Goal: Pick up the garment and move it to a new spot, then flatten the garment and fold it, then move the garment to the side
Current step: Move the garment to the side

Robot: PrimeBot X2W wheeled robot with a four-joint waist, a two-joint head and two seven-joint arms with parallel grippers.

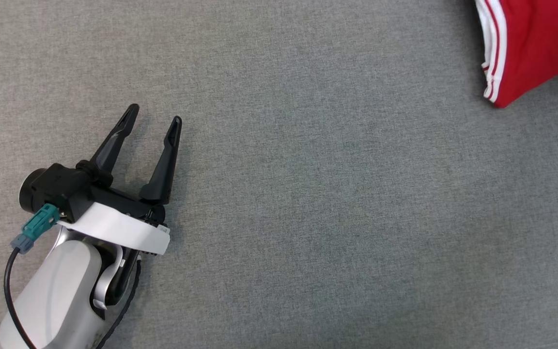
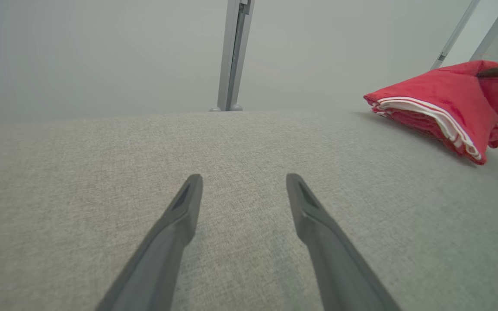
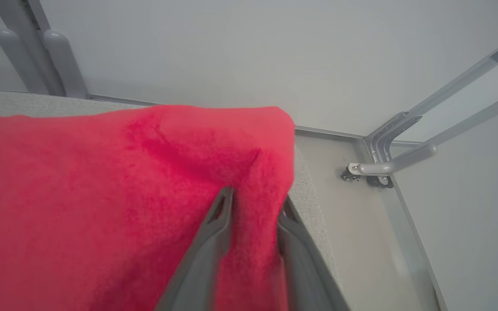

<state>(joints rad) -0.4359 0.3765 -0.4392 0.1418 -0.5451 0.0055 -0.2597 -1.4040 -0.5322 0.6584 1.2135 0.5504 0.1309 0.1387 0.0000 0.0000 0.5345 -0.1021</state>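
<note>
Garment [image 3: 102,194] fold between right gripper [image 3: 256,198] fingers, clamping or letting go unclear

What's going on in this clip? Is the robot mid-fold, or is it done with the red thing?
The red garment with white stripes lies folded in layers near an edge of the grey table, at the upper right of the head view. The right gripper has a ridge of the fabric between its two fingers; whether it is clamping or letting go cannot be told. The left gripper is open over bare table, well apart from the garment.
</note>
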